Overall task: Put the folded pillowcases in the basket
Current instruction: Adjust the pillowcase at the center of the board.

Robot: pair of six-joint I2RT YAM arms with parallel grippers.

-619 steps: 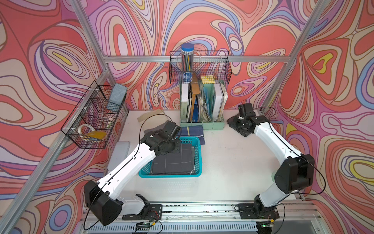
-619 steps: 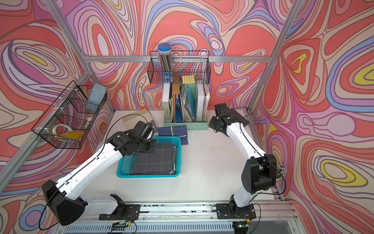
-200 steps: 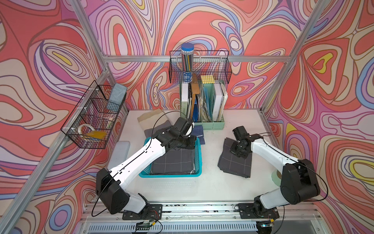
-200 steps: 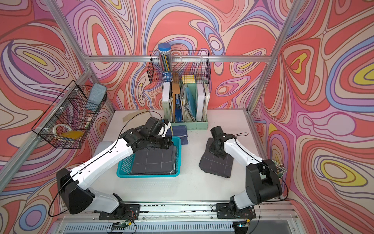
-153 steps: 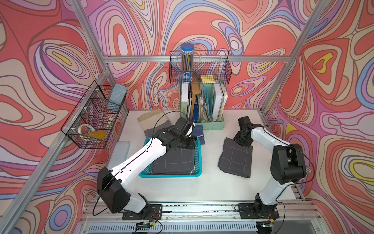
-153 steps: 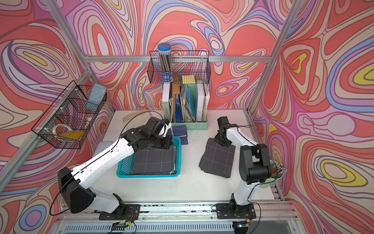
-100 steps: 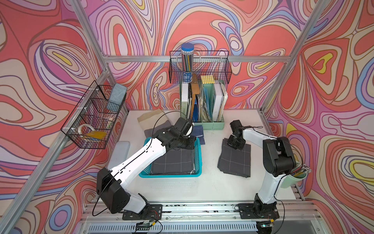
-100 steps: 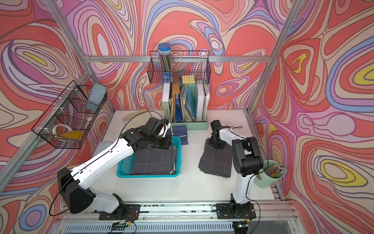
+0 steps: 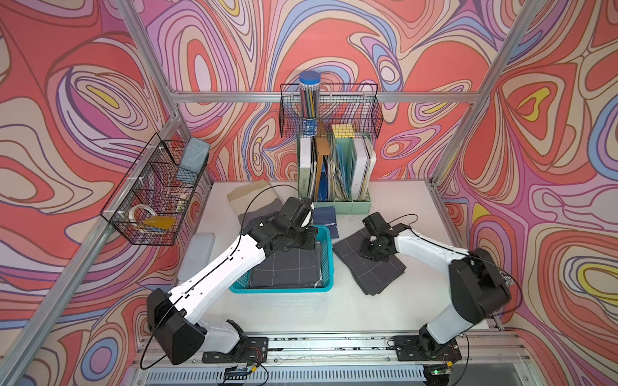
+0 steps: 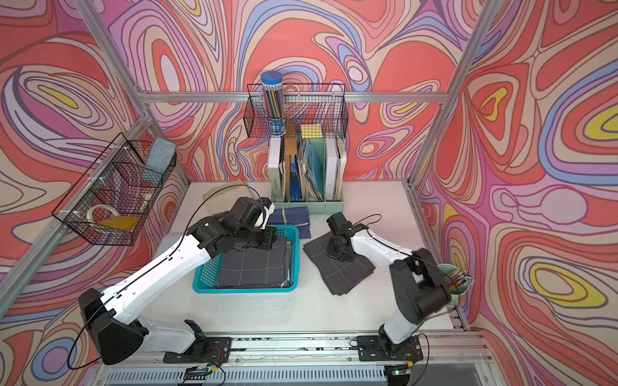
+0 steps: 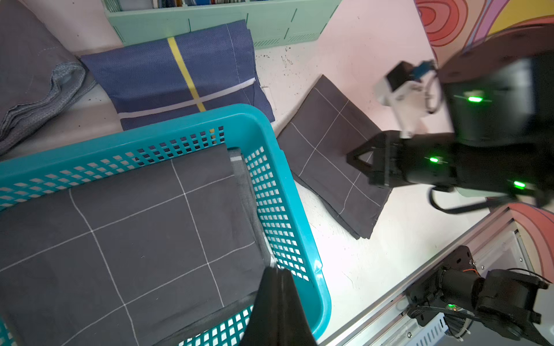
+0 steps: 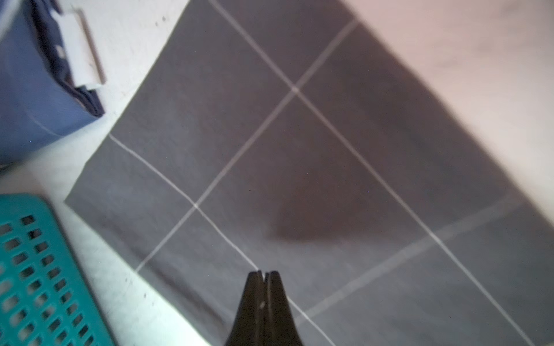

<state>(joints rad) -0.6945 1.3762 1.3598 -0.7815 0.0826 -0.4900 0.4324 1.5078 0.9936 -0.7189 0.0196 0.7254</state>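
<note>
The folded pillowcase (image 9: 376,272), dark grey with white grid lines, lies flat on the table (image 9: 368,317) just right of the basket (image 9: 281,290), not in it. The right hand (image 12: 263,272) points down over its far part, clenched on nothing. I cannot tell whether it touches the cloth. A similar grey cloth (image 9: 291,270) fills the basket. The left hand (image 11: 274,271), also clenched, has its tips well above the basket. A blue cloth (image 11: 180,75) lies just beyond the basket.

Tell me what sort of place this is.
Probably a staged robot test cell, not a real room: aluminium frame with printed swirl walls, left arm and right arm bolted to a front rail, and props like a file organiser, wire basket and turquoise basket holding a folded pillowcase.
</note>
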